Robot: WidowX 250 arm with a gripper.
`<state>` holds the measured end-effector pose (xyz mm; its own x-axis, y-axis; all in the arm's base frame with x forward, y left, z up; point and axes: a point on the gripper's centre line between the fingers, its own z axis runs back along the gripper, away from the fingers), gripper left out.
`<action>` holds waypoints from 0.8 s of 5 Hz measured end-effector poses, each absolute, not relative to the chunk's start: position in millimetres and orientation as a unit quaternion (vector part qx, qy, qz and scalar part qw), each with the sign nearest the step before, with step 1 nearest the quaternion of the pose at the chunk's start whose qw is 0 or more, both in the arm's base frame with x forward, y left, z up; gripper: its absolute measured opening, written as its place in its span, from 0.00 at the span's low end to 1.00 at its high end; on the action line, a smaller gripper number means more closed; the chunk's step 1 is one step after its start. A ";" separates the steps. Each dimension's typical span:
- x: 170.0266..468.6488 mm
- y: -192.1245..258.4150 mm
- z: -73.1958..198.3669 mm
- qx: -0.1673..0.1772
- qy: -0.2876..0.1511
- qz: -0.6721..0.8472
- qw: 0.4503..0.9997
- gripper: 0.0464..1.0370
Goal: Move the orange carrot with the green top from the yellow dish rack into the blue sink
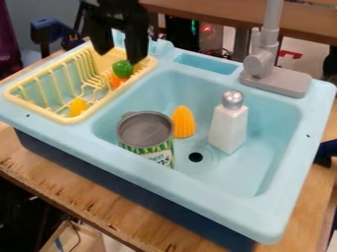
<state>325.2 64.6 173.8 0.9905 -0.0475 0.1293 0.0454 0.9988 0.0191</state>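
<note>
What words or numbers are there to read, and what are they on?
The can in the sink: big letters on its label, but they are too small and partly cut off to read for sure.
The shaker: no words that I can see.
The corn: no words that I can see.

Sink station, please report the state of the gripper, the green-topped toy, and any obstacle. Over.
Gripper open, above yellow rack. Green-topped orange toy in rack, just below gripper. Rack's rim close beside toy, possible obstacle. Over.
</note>
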 end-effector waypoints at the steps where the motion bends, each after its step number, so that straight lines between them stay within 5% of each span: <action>1: 330.4 68.4 167.7 0.011 -0.056 -0.016 0.998 0.96; 4: 349.1 80.6 148.6 -0.005 -0.044 0.004 0.999 0.96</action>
<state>349.1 80.6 148.6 0.9961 0.0084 0.0878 -0.0074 0.9999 -0.0113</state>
